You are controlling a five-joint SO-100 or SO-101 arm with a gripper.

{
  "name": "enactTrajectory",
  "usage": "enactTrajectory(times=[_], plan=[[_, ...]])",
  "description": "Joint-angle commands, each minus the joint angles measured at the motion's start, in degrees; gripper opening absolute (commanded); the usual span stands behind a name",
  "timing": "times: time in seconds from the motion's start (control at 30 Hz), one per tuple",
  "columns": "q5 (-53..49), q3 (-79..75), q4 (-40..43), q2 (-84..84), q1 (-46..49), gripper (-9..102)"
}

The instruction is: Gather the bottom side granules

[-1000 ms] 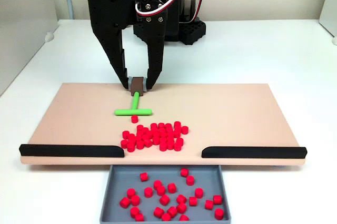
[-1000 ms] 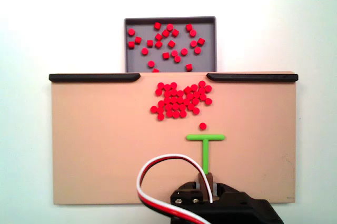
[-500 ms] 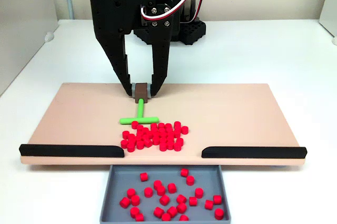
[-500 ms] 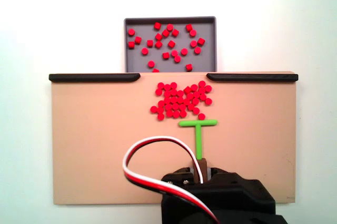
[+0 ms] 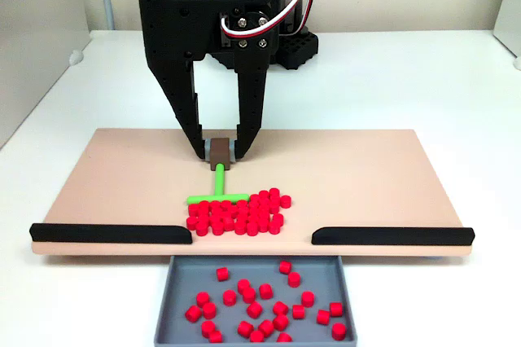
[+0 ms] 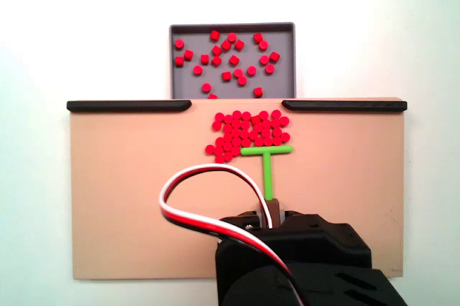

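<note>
The granules (image 5: 240,213) (image 6: 248,132) form one dense red patch on the peach board (image 5: 366,176) (image 6: 129,191), just before the gap between the two black rails. A green T-shaped stick (image 5: 218,186) (image 6: 267,171) presses its crossbar against the patch's edge on the arm's side. My black gripper (image 5: 218,151) (image 6: 277,210) is shut on the stick's brown handle block (image 5: 219,152), standing upright over the board's far part in a fixed view. In the other fixed view the arm's body hides the fingertips.
A grey tray (image 5: 167,298) (image 6: 232,27) beyond the board's edge holds loosely scattered red pieces (image 5: 264,302) (image 6: 226,62). Black rails (image 5: 110,233) (image 5: 391,235) (image 6: 129,105) (image 6: 348,105) line that edge on both sides of the gap. A red-white cable (image 6: 208,198) loops over the arm.
The gripper has carried the green stick toward the tray. Its crossbar swept one stray granule into the patch and now pushes against it, packing the patch tighter.
</note>
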Motion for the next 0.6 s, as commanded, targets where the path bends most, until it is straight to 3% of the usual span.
enactTrajectory(times=[0.0, 0.57], plan=[[-0.18, 0.0, -0.26, -1.76, -0.53, 0], [1.05, 0.0, 8.61, 10.37, -0.62, 0]])
